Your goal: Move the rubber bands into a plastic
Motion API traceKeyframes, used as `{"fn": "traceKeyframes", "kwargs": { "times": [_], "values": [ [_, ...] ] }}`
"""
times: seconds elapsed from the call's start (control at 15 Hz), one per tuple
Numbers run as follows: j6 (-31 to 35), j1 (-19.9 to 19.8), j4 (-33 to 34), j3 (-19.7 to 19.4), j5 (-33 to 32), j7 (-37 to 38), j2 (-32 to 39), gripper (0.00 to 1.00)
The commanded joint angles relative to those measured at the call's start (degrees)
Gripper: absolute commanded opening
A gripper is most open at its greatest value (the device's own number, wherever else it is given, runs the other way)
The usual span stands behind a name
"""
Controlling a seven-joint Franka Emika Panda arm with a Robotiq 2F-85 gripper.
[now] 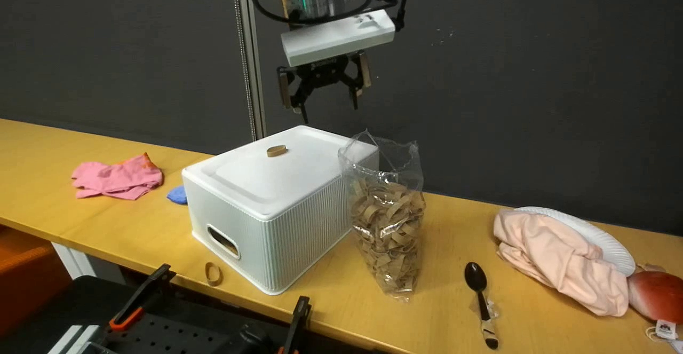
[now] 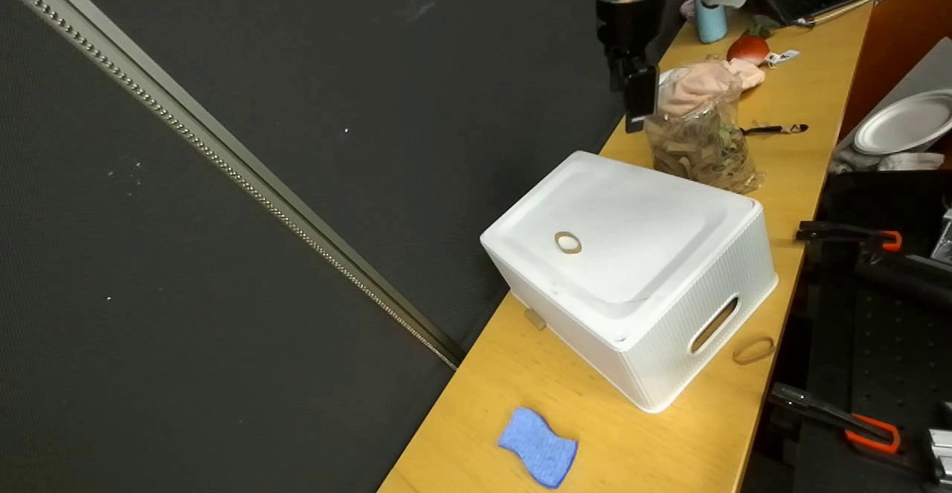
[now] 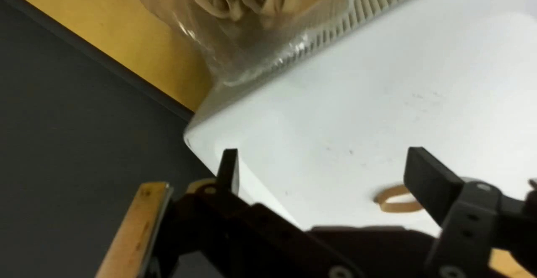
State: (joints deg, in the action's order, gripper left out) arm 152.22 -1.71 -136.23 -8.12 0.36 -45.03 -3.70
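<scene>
Nearest in the wrist view, the gripper (image 3: 323, 164) hangs above the white box (image 1: 229, 204), its jaws spread wide. One rubber band (image 1: 277, 154) lies on the box's top; what the box contains cannot be told. Just right of it in an exterior view, the clear plastic bag (image 1: 403, 157) stands upright, its lower part full of rubber bands (image 1: 389, 226). Another loop (image 1: 208, 275) lies at the table's (image 1: 448, 247) near edge, just beside the box. Farther right lies a black spoon (image 1: 481, 294); far left, a pink cloth (image 1: 117, 178).

No text can be read; the claw (image 1: 331, 112) and white tag (image 1: 666, 329) bear illegible print.
</scene>
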Motion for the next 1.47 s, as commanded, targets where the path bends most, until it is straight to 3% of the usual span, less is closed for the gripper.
{"fn": "traceKeyframes", "kwargs": {
  "times": [0.0, 0.13, 0.33, 0.73, 1.07, 1.13, 1.27, 1.33, 1.4],
  "values": [
    [-1.24, 2.11, 4.80, 2.29, 10.91, -7.65, 4.78, 1.00],
    [-2.04, 1.87, 7.67, 4.12, 16.06, -10.08, 8.57, 1.00],
    [-2.38, 0.45, 11.48, 7.01, 18.76, -9.69, 14.31, 1.00],
    [-2.66, -1.19, 18.54, 11.51, 15.14, -6.09, 23.56, 1.00],
    [-3.05, -1.43, 21.73, 13.49, 12.22, -3.30, 26.78, 1.00],
    [-3.13, -1.50, 22.02, 13.66, 11.61, -2.75, 26.99, 0.98],
    [-3.39, -1.65, 22.20, 13.97, 10.52, -2.12, 26.94, 0.73],
    [-3.71, -1.59, 22.17, 13.92, 9.85, -1.66, 26.65, 0.72],
    [-4.05, -1.70, 22.03, 14.01, 9.66, -1.54, 26.24, 0.64]
  ]
}}
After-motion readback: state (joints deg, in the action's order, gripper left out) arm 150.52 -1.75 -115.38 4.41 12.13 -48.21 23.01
